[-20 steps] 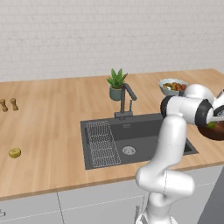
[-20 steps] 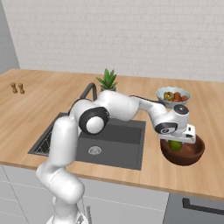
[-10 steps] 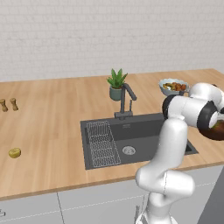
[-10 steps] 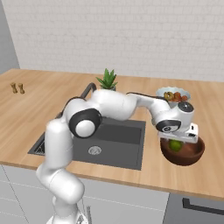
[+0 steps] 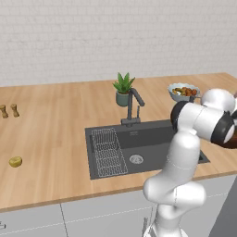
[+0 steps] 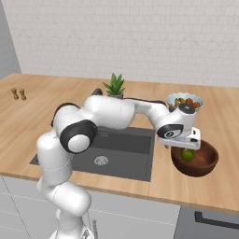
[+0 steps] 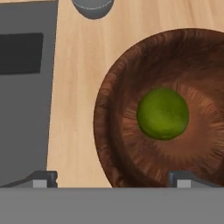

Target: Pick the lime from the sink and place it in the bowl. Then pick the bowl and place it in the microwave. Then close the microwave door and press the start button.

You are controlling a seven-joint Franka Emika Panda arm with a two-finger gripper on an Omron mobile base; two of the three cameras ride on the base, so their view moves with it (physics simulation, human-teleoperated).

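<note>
The lime (image 7: 162, 113) lies loose at the bottom of the dark wooden bowl (image 7: 105, 118) on the counter right of the sink (image 6: 116, 149). My gripper (image 6: 183, 148) hangs open just above the bowl (image 6: 205, 163), holding nothing. In the hand view one fingertip (image 7: 43, 178) is over bare counter and the other (image 7: 183, 178) over the bowl's inside, so the jaws straddle its rim. The lime (image 6: 187, 155) peeks out under the hand. In the left base view my forearm hides most of the bowl (image 5: 230, 141). The microwave and its door are out of view.
A pale bowl of mixed food (image 6: 185, 100) stands behind the wooden bowl. A potted plant (image 5: 123, 90) and dark faucet (image 5: 132, 109) are behind the sink (image 5: 139, 143). A small yellow fruit (image 5: 15, 161) and two shakers (image 5: 9, 110) sit far left.
The hand has shifted a little toward the bowl's sink-side rim and the elbow has swung. The jaws stay open and the lime rests where it was.
</note>
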